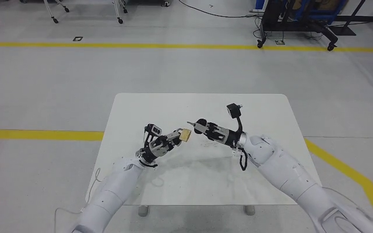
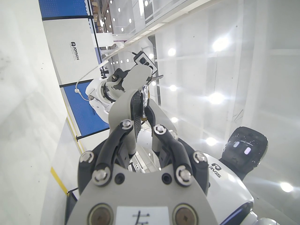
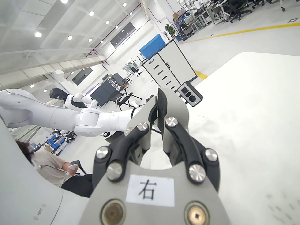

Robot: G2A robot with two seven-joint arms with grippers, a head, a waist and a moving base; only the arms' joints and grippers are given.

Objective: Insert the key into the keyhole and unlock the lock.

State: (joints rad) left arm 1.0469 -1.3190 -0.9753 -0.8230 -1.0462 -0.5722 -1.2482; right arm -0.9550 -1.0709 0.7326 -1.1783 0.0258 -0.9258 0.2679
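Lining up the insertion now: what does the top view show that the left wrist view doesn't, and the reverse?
Top view adds: the lock as a brass body, and the gap between it and the key. Left wrist view adds: the left gripper with pads clamped on the lock's silvery part. Shared: the right gripper holding the key out toward the lock.

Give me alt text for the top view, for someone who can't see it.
The left gripper holds a small brass-coloured padlock and the right gripper holds a thin silver key, its tip near the padlock, above the middle of a white rectangular table.
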